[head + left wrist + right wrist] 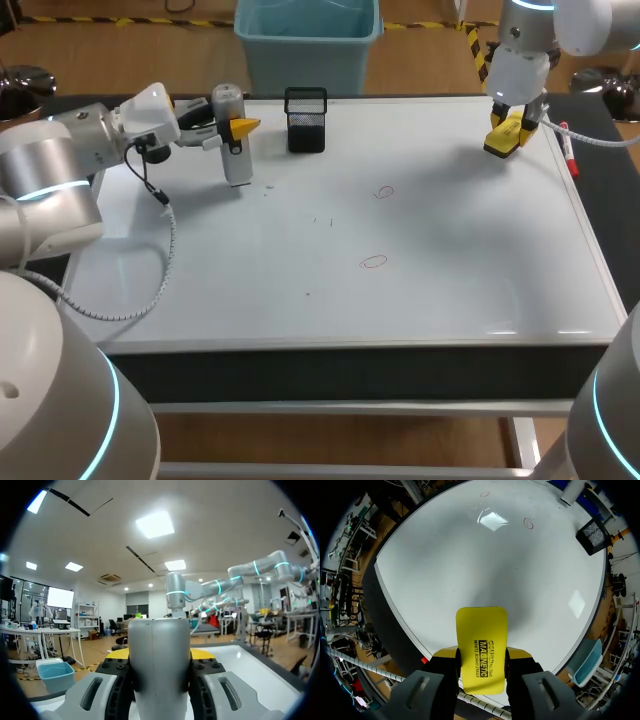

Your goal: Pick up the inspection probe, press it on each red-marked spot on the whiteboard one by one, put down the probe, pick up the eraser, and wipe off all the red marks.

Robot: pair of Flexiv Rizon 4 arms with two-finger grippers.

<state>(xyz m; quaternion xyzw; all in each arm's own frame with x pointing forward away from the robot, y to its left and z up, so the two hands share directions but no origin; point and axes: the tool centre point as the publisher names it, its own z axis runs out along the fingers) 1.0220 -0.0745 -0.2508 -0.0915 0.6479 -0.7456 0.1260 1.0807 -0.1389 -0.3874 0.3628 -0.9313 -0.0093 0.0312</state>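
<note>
We have both claws full at the whiteboard [450, 290].
Our left gripper [236, 130] pinches the silver inspection probe [234, 165] beside the black mesh cup [306, 125]. Our right gripper [481, 662] clamps the yellow eraser [481, 630], which carries black print, near the far right corner. Two red marks [373, 262] lie mid-board.

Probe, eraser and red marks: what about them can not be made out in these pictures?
Probe lower tip: left wrist view, cut off by the edge; head view, too small to show contact with the whiteboard.
Eraser underside: right wrist view, turned away from the camera.
Red marks: left wrist view, none in sight; head view, too small for exact shape.
</note>
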